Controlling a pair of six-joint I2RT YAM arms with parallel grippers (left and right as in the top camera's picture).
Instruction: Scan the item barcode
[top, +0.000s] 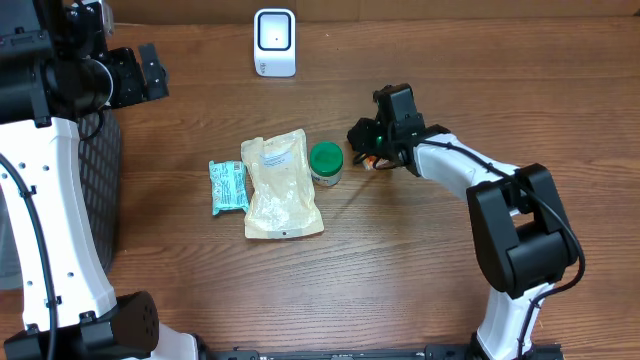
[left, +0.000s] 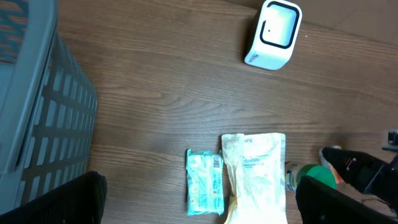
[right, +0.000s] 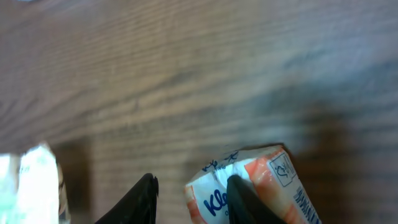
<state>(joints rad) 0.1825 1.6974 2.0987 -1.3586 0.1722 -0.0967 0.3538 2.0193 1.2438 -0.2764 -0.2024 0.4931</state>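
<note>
The tissue packet (right: 277, 174), soft glossy plastic in white and orange with blue lettering, lies flat on the grained wooden table (top: 400, 260), at 3 o'clock of the round green-lidded jar (top: 326, 160). Its visible corner points to 1 o'clock in the right wrist view; its long axis is cropped and cannot be told. The right gripper (right: 193, 186) is released, with 1 finger overlapping the packet. The left gripper (left: 199, 186) gapes wide.

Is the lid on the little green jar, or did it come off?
On. In the overhead view the green lid sits flat over the top of the white jar, with no gap showing.
</note>
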